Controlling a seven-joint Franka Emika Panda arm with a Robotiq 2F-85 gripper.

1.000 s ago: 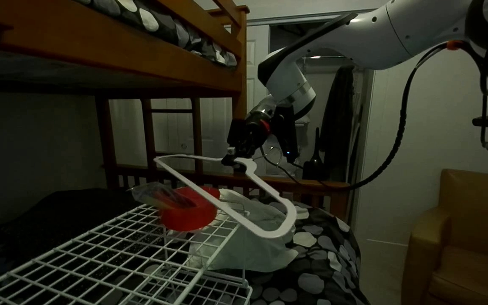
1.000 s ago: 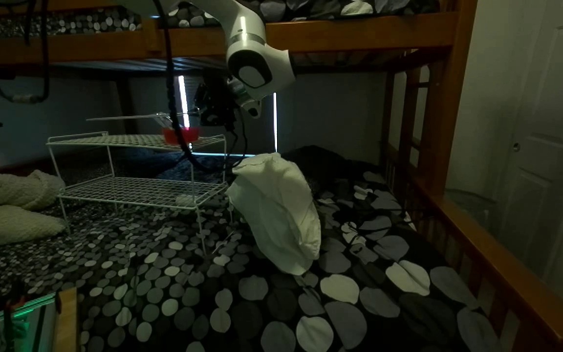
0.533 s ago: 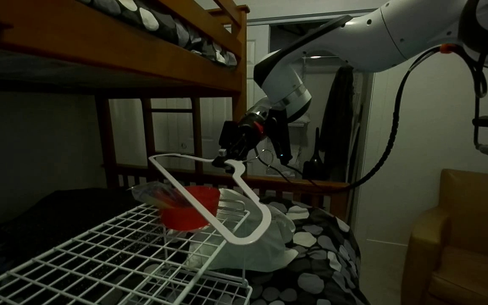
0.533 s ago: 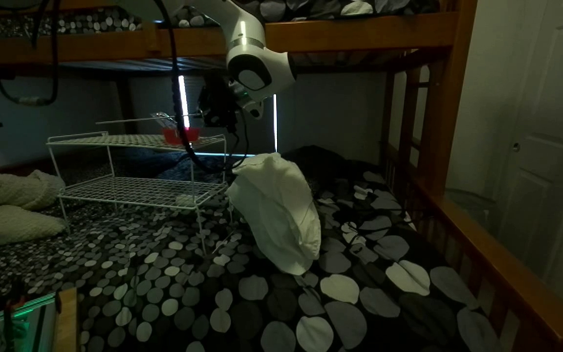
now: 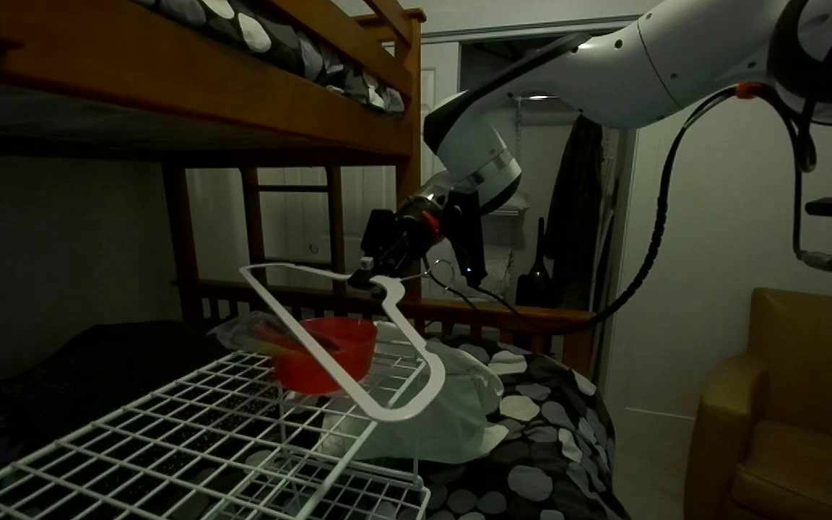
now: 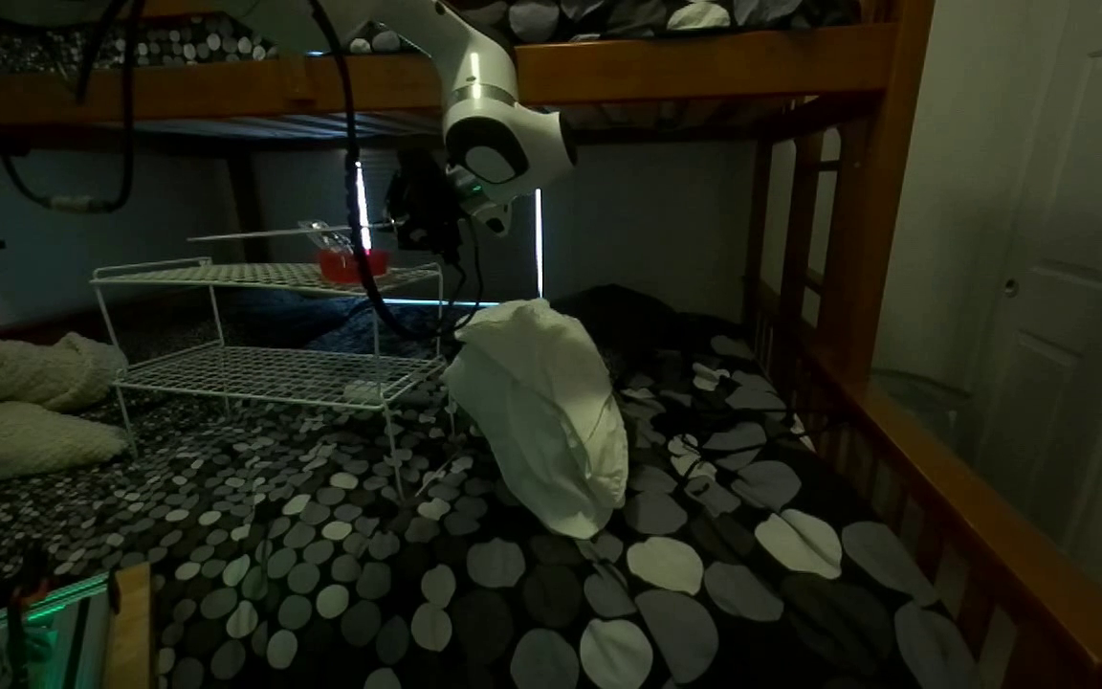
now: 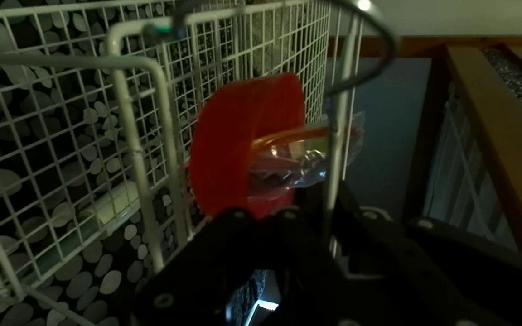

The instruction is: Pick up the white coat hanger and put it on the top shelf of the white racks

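The white coat hanger (image 5: 317,352) is being held apart from, and seemingly over, the top shelf (image 6: 216,277) of the white rack (image 6: 254,375), tilting only slightly, probably so it can settle flat. The pincer (image 5: 362,279), its jaws drawn together, is gripping it near the base of its metal hook (image 7: 391,49), presumably leaving the broad frame free to reach across. A red bowl (image 5: 305,371) is standing toward one end of the shelf, a clear plastic packet (image 7: 283,174) poking out, likely making a spot beside it safer. Next to the rack, a crumpled white bag or cloth (image 6: 551,421) is resting, apparently playing no part.
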